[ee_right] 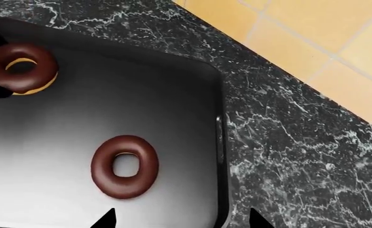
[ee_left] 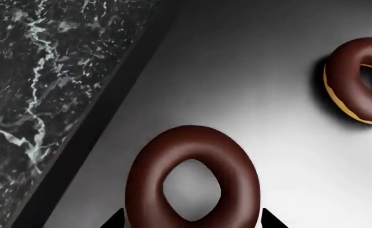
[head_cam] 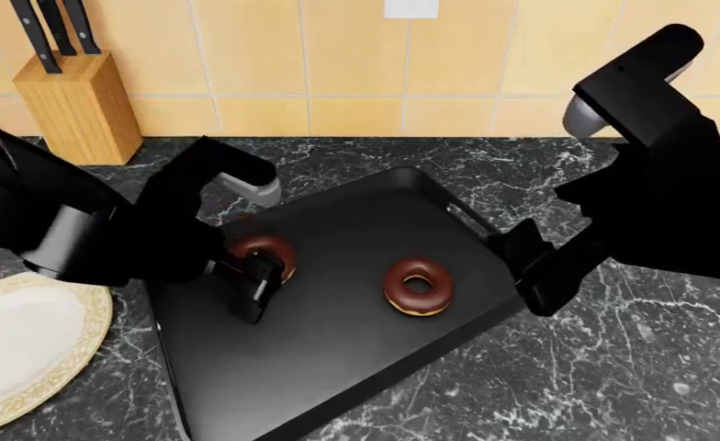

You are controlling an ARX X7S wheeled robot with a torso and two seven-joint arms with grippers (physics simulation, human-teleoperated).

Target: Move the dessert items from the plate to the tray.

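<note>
The black tray (head_cam: pixel 335 367) lies on the dark marble counter. One chocolate-glazed donut (head_cam: pixel 418 287) lies flat on the tray's right half; it also shows in the right wrist view (ee_right: pixel 124 166). My left gripper (head_cam: pixel 262 268) is shut on the second donut (head_cam: pixel 265 254) over the tray's left part. In the left wrist view this donut (ee_left: pixel 192 178) fills the space between my left gripper's (ee_left: pixel 192 222) tips. In the right wrist view it (ee_right: pixel 21 66) hangs tilted, its tan underside showing. My right gripper (head_cam: pixel 538 271) is open and empty at the tray's right rim (ee_right: pixel 221 156).
A white plate with a gold rim (head_cam: pixel 17 340) sits at the front left, with nothing on it. A wooden knife block (head_cam: pixel 73 92) stands at the back left against the yellow tiled wall. Marble counter (head_cam: pixel 605 367) surrounds the tray.
</note>
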